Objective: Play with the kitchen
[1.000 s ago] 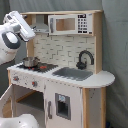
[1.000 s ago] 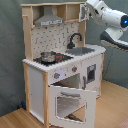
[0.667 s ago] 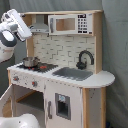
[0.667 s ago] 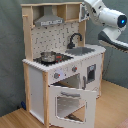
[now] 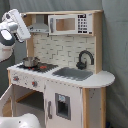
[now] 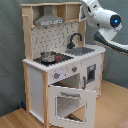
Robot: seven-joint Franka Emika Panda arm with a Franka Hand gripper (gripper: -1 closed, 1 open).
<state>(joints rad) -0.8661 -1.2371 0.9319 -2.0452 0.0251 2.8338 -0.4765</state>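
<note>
The kitchen [image 5: 60,75] [image 6: 60,65] is a tall white and light-wood toy unit. It has a grey hood [image 5: 38,28] [image 6: 50,21], a microwave [image 5: 67,23], a black faucet [image 5: 85,58] [image 6: 75,39], a sink [image 5: 72,73] [image 6: 83,50] and a small pot [image 5: 30,61] [image 6: 48,56] on the stovetop. Its oven door [image 6: 70,104] hangs open, swung out sideways. My gripper [image 5: 23,26] [image 6: 85,9] is held high in front of the upper shelf level and touches nothing that I can see.
My white arm [image 6: 107,22] reaches in from the second exterior view's right, over the sink end of the counter. A rounded white part of the robot [image 5: 20,121] fills the first exterior view's bottom left. Grey curtain stands behind the kitchen, wood floor [image 6: 15,120] below.
My arm's end has shifted only slightly, staying high near the top of the kitchen. The oven door stays open and nothing on the kitchen has moved.
</note>
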